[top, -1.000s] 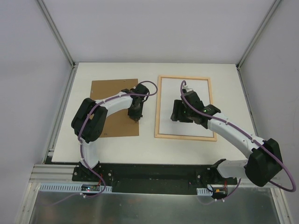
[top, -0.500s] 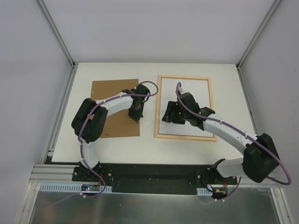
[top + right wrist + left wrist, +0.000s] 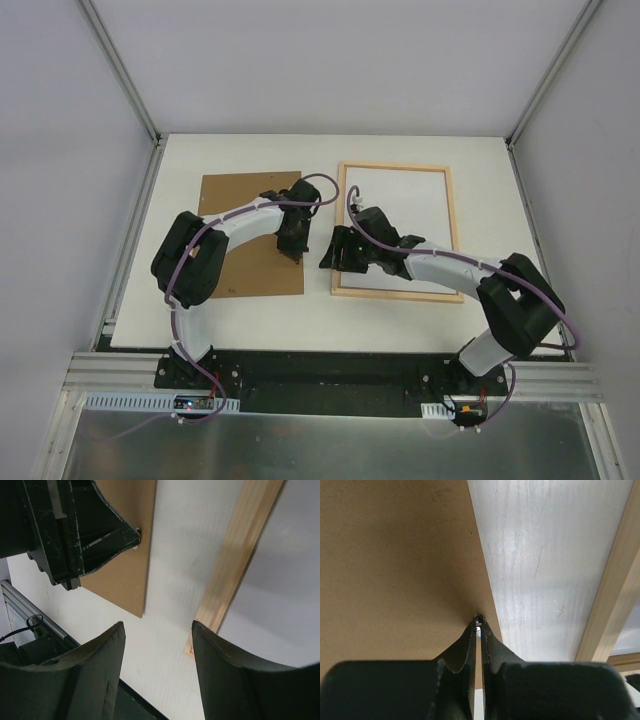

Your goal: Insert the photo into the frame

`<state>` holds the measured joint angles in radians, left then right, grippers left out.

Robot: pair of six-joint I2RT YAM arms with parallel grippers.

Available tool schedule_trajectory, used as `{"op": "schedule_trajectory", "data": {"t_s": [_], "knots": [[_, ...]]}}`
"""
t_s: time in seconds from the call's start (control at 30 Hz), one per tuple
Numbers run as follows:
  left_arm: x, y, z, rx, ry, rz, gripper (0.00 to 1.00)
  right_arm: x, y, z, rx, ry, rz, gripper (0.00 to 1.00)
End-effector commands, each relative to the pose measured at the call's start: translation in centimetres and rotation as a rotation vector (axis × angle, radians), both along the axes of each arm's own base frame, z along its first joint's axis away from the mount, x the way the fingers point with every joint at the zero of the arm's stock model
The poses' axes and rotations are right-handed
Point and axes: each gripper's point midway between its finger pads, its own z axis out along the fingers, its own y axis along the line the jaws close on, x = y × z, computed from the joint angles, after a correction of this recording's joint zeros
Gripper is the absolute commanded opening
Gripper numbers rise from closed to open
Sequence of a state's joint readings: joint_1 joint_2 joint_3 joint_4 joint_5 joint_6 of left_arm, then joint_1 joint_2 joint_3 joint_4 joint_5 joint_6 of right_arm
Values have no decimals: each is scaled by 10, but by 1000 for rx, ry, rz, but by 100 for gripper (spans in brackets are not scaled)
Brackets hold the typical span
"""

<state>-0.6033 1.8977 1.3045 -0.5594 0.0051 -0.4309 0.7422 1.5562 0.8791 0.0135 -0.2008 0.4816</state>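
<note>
My left gripper (image 3: 478, 621), clamped shut, touches the right edge of the flat brown rectangular board (image 3: 240, 215) while my right gripper (image 3: 157, 625) hangs spread by the near-left corner of the thin light-wood rectangular frame (image 3: 395, 167), lying flat on the white table (image 3: 250, 312), white inside.

The frame (image 3: 240, 545) is light natural wood, matt, with a fine straight grain. The backing board (image 3: 395, 565) looks like brown pressed fibreboard, dull and faintly speckled (no gloss anywhere on it). The table (image 3: 545, 555) is white and smooth, with thin scratches and a soft sheen. The right gripper (image 3: 157, 625) has black matt plastic fingers (image 3: 85, 670). The left gripper (image 3: 137, 537), of the same plastic, carries pale scuffs.
</note>
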Motion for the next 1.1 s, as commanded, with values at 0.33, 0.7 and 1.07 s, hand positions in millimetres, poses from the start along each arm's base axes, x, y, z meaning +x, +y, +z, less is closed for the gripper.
{"op": "schedule_trajectory", "data": {"t_s": [0.33,0.7,1.07], "knots": [[4,-23,47,-125,-49,-11,0,11,47,-3,144,-26,48,58],[9,-31,71,-186,-67,-5,0,17,66,-9,228,-4,55,59],[13,-33,95,-250,-94,17,0,21,88,4,367,16,57,57]]}}
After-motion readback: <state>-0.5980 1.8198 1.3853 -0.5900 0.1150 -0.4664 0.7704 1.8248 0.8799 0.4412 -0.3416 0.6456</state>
